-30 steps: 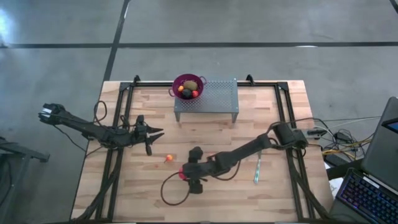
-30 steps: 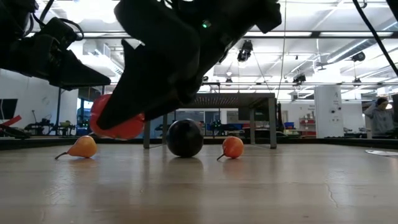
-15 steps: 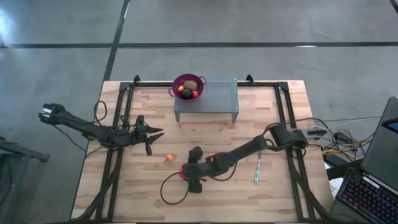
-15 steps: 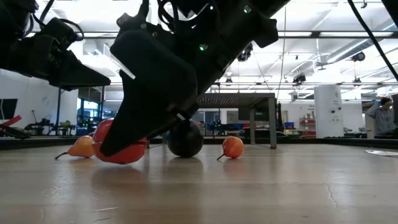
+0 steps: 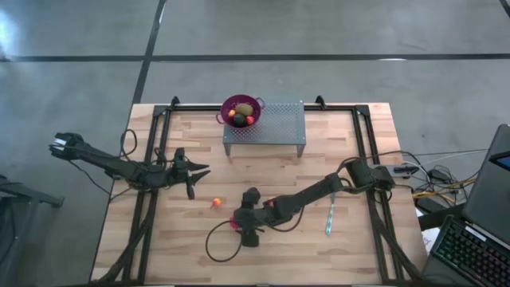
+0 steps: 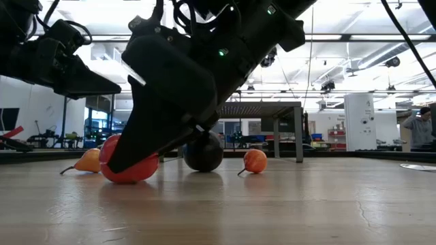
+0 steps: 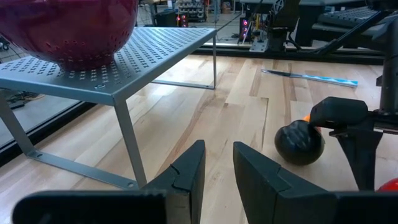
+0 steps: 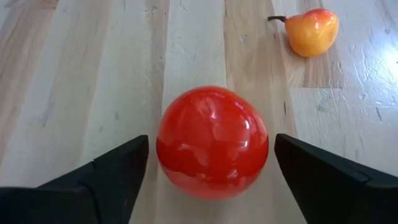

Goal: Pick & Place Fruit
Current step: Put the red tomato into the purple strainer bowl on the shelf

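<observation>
The right hand (image 8: 211, 168) is down at the near middle of the table (image 5: 351, 159), fingers spread wide either side of the red ball (image 8: 212, 142), which sits on the wood untouched. A small orange fruit (image 5: 215, 203) lies just left of it. The left hand (image 5: 195, 177) hovers left of centre, fingers narrow, holding nothing. More fruit sits in the purple bowl (image 5: 231, 102) on the far rack (image 5: 279, 123).

The right gripper (image 8: 211, 168) is low at the table's front middle, fingers spread wide apart; the left gripper (image 5: 194, 170) waits at the left side, fingers nearly together.
</observation>
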